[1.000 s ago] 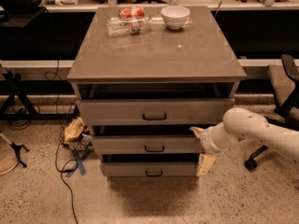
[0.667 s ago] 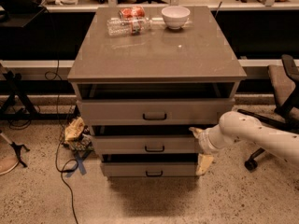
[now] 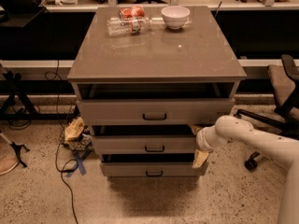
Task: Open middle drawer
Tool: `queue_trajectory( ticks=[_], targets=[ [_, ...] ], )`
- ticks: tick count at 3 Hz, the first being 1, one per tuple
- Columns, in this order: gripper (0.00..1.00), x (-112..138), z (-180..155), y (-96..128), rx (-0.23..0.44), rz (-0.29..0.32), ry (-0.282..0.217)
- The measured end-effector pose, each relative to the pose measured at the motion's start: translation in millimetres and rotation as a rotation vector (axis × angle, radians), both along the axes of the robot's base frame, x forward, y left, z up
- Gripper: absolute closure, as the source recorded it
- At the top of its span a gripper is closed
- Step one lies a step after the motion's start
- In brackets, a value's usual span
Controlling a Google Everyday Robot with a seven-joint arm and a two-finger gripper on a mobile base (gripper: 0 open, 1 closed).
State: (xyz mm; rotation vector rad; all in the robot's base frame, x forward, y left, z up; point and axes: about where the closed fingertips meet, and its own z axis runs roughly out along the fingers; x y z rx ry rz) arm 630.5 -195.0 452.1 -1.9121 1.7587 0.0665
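The grey-taupe cabinet (image 3: 154,55) has three drawers. The middle drawer (image 3: 135,143) has a small dark bar handle (image 3: 154,149) and stands out a little, with a dark gap above it. The wider top drawer (image 3: 117,112) and the narrower bottom drawer (image 3: 126,170) also stand out a little. My gripper (image 3: 197,143) is at the right end of the middle drawer front. It is open, with one pale finger (image 3: 193,129) above the front's edge and the other (image 3: 201,158) below it. My white arm (image 3: 252,136) comes in from the right.
On the cabinet top lie a white bowl (image 3: 175,16), a clear bottle (image 3: 126,26) and a red can (image 3: 131,12). An office chair (image 3: 282,85) stands at the right. Cables, a crumpled bag (image 3: 74,129) and blue tape (image 3: 77,164) lie on the floor at the left.
My arm has shifted slightly left toward the cabinet. The gripper stays at the right end of the middle drawer. The drawers look unchanged.
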Motion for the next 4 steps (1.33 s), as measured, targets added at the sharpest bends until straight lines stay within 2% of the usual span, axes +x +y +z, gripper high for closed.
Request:
queue_trajectory(
  ticks=[1, 3, 4],
  targets=[
    [0.00, 15, -18, -3, 0.002, -0.024, -0.005],
    [0.00, 21, -55, -11, -0.074, -0.095, 0.027],
    [0.23, 15, -60, -15, -0.081, -0.117, 0.050]
  ],
)
